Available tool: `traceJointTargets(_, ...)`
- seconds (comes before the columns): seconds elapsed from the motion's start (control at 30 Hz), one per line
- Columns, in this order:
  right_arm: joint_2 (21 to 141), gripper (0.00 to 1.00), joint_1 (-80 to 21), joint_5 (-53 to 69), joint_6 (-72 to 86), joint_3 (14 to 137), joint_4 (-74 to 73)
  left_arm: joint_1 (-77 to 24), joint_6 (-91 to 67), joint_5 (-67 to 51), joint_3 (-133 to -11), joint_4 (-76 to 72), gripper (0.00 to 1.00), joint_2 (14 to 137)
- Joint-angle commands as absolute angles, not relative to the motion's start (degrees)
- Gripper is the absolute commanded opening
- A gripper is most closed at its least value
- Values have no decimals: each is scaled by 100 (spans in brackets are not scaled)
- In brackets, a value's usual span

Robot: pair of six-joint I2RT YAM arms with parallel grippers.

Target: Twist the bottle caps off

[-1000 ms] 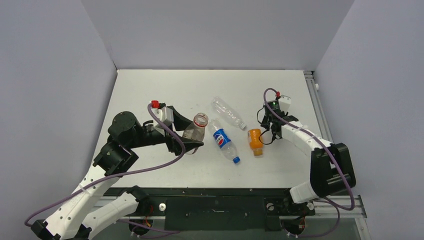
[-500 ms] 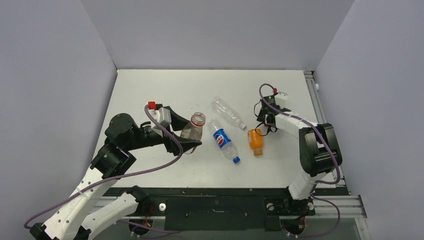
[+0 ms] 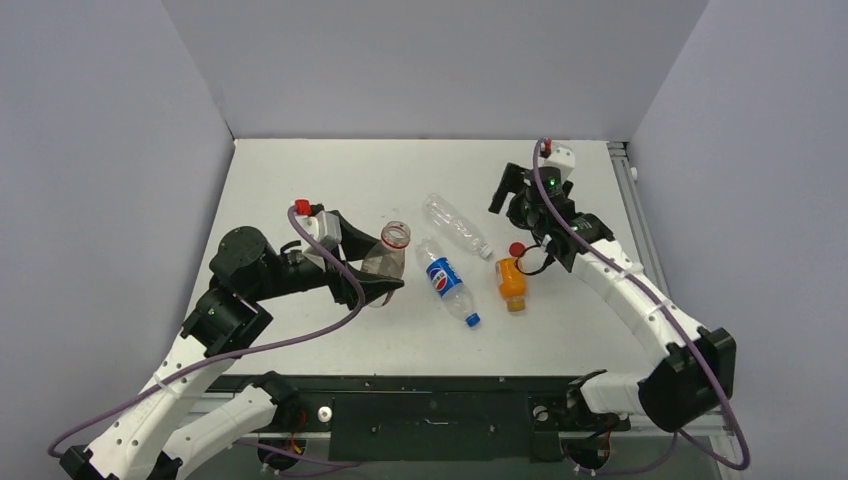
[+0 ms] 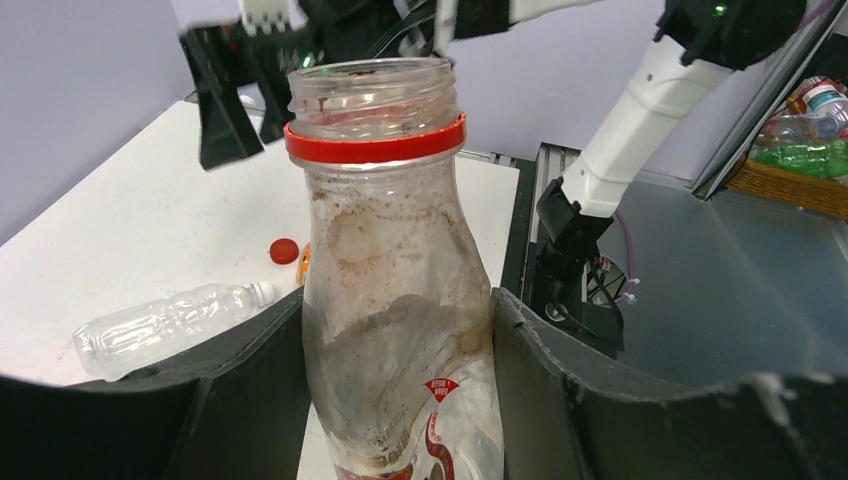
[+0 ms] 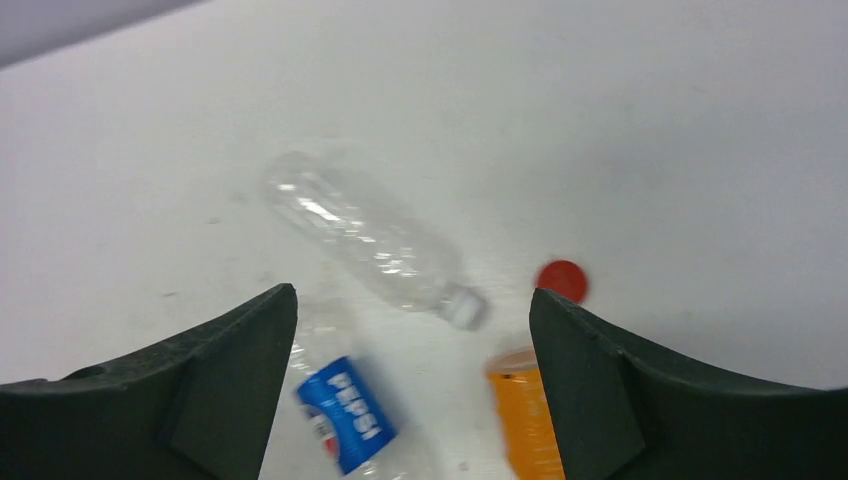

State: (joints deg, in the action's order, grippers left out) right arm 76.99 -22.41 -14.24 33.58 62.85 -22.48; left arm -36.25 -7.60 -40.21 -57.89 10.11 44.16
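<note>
At left of table (image 3: pixel 300 180) | left gripper (image 4: pixel 395 330) clamped on short clear bottle (image 4: pixel 390 260), held upright, mouth uncapped, reddish label print unreadable | "PEPSI" read on blue-labelled bottle (image 3: pixel 447 281), laid flat, blue cap (image 3: pixel 473 321) fitted | red cap (image 3: pixel 517 249) loose, just beside orange bottle (image 3: pixel 511 282) | right gripper (image 5: pixel 410 293) spread wide, nothing held.

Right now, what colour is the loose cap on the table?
The loose cap is red; right wrist view shows it best.
</note>
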Motion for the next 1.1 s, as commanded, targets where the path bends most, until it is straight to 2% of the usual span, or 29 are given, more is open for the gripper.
traceJointTargets(0.0, 6785, 82, -3060, -515, 3106, 7219, -2137, -3586, -870, -3698, -5772, 605, 35, 4381)
traceJointTargets(0.17, 6527, 84, -4212, 1067, 2834, 8027, -1537, -3570, -915, -3328, -5623, 464, 37, 4396)
traceJointTargets(0.43, 7031, 84, -5375, 1768, 2639, 8931, -1447, -3560, -902, -3344, -5622, 411, 37, 4444)
traceJointTargets(0.57, 7302, 77, -5577, 1741, 2581, 9158, -1620, -3551, -865, -3345, -5648, 465, 37, 4415)
traceJointTargets(0.77, 7443, 60, -5709, 1640, 2496, 9267, -1839, -3551, -943, -3390, -5683, 464, 37, 4413)
traceJointTargets(0.83, 7500, 52, -5751, 1631, 2439, 9348, -1983, -3551, -974, -3489, -5737, 434, 38, 4430)
traceJointTargets(0.9, 7533, 41, -5779, 1610, 2390, 9379, -2063, -3550, -986, -3512, -5765, 422, 38, 4454)
traceJointTargets(0.93, 7541, 28, -5793, 1539, 2347, 9385, -2126, -3550, -981, -3519, -5774, 455, 42, 4469)
traceJointTargets(0.97, 7559, 20, -5792, 1481, 2329, 9377, -2149, -3551, -955, -3509, -5783, 487, 50, 4470)
traceJointTargets(1.0, 7559, 8, -5792, 1326, 2281, 9360, -2194, -3551, -948, -3446, -5788, 566, 84, 4468)
traceJointTargets(1.03, 7563, 1, -5794, 1243, 2248, 9351, -2218, -3551, -942, -3307, -5797, 617, 94, 4439)
traceJointTargets(1.07, 7574, 0, -5793, 1029, 2159, 9345, -2290, -3551, -937, -3187, -5804, 730, 99, 4417)
